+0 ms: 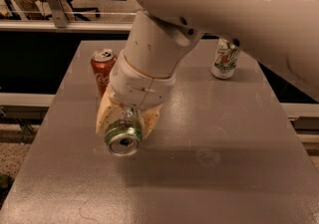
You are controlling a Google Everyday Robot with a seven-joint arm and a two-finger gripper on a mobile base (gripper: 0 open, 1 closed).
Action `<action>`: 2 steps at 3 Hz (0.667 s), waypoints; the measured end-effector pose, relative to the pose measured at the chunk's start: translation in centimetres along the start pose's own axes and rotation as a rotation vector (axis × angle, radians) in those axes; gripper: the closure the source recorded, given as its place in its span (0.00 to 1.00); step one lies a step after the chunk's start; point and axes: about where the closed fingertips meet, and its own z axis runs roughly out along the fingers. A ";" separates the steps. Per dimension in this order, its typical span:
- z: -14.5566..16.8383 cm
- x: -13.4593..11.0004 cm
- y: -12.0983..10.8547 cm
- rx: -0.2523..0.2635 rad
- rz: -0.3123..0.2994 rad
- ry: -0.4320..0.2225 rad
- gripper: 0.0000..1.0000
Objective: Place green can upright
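Observation:
The green can [123, 138] is a shiny green and silver drink can, lying on its side with its silver top and pull-tab facing the camera. My gripper [125, 126] is shut on the green can, its two tan fingers [105, 116] on either side of it. The can hangs over the left middle of the grey table [209, 168]. The can does not touch the table. The big white arm fills the top of the view and hides the table behind it.
A red Coca-Cola can [102, 71] stands upright just behind and left of the gripper. A white can with green lettering [225, 58] stands upright at the back right. The table's left edge is close to the gripper.

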 end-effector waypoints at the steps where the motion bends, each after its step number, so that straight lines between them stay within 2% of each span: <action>1: -1.1 0.3 0.1 0.028 0.157 0.117 1.00; 2: -1.1 0.3 0.1 0.028 0.157 0.117 1.00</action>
